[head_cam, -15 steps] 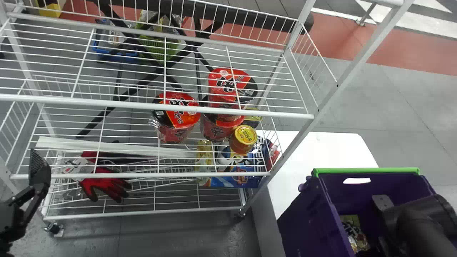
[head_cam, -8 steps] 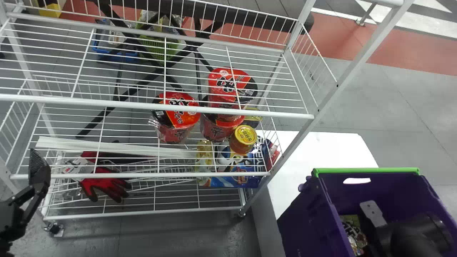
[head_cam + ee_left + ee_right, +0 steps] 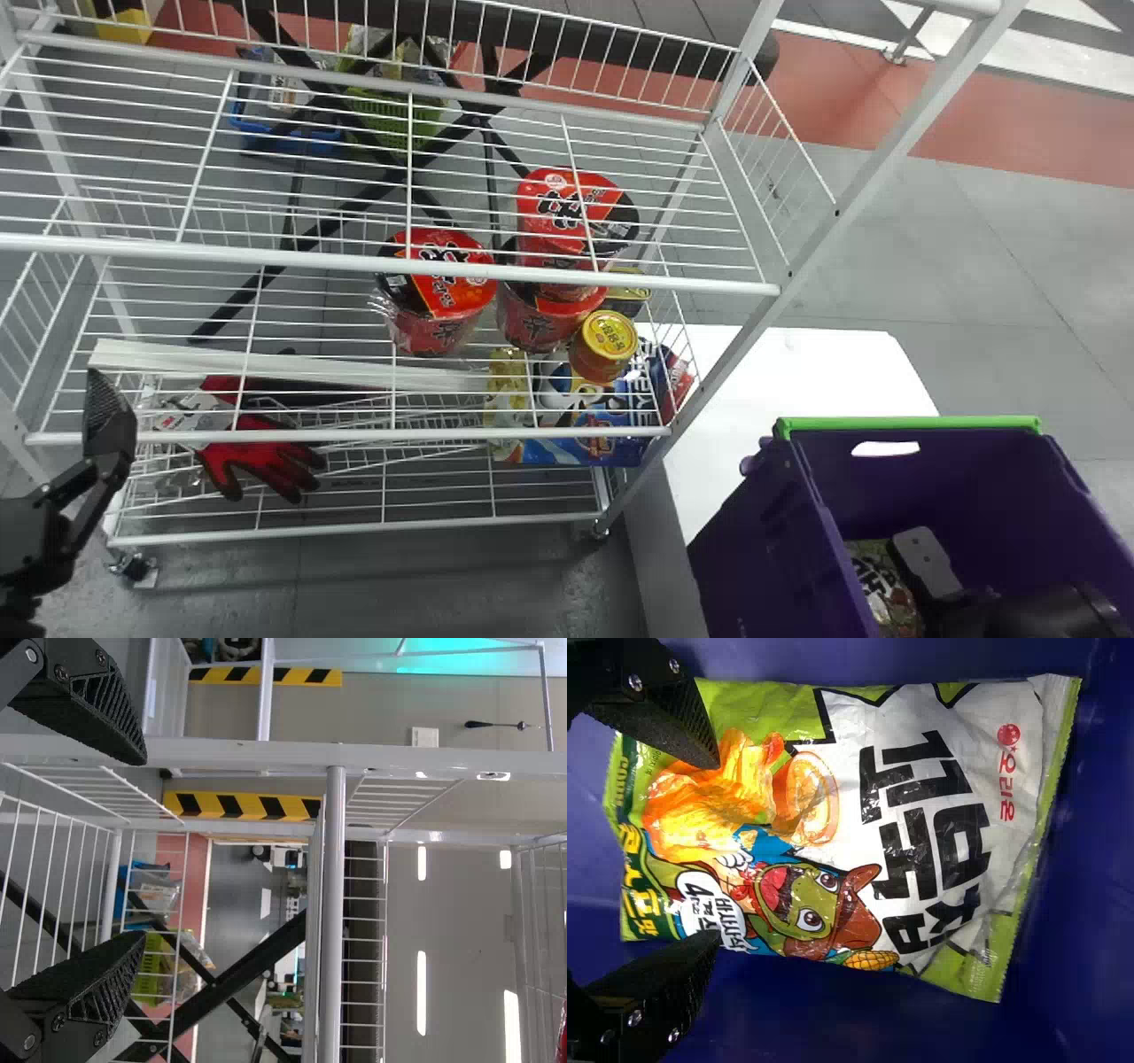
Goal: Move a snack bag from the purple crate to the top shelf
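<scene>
A: Straight to the business end! The right gripper hangs inside the purple crate, jaws spread wide, nothing clasped!

B: And there's the prize between and beyond those tips: the snack bag, lying on the crate's floor, near its left wall. One tip overlaps it in the wrist view; whether it touches, I can't tell.

A: So we're at the pick, I'd say: lining up for the grab, bag not secured!

B: Which asks for a touch more depth, tips astride the bag, then a firm but gentle pinch. Puffy, slick film like that could slide out or crumple its contents.

A: Moving outward: the white surface shows past the crate's far and left sides, and left of the crate stands the wire rack!

B: The upper tier there, the top shelf as I read it, is the goal. After the grip, a straight lift over the crate's rim, then left and high over that front rail.

A: Red noodle tubs sit on a tier below, left of the crate, so swing high!

B: And far left of the crate, the left gripper waits by the rack, its jaws parted and empty.
</scene>
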Action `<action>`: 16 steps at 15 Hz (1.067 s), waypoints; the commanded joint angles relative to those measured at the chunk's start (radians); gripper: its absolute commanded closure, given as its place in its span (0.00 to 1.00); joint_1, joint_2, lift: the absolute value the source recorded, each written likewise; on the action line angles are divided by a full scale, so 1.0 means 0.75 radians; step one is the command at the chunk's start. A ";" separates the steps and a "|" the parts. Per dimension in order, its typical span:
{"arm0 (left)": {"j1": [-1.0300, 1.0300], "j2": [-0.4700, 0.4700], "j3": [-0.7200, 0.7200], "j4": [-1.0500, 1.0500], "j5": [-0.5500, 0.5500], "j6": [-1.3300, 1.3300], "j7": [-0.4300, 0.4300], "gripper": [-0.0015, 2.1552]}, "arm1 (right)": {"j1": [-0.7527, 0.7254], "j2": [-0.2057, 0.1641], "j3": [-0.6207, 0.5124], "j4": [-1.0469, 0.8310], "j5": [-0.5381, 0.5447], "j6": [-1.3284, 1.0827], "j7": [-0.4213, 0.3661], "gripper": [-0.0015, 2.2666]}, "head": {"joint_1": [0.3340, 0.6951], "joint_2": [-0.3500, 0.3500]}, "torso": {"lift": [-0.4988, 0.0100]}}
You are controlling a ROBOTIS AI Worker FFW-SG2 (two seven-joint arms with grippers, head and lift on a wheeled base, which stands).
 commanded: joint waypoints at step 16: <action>-0.002 0.004 -0.010 0.009 0.005 -0.006 0.000 0.06 | 0.029 0.009 -0.124 -0.075 -0.070 0.194 -0.006 0.76 | 1.00 0.00 | 0.09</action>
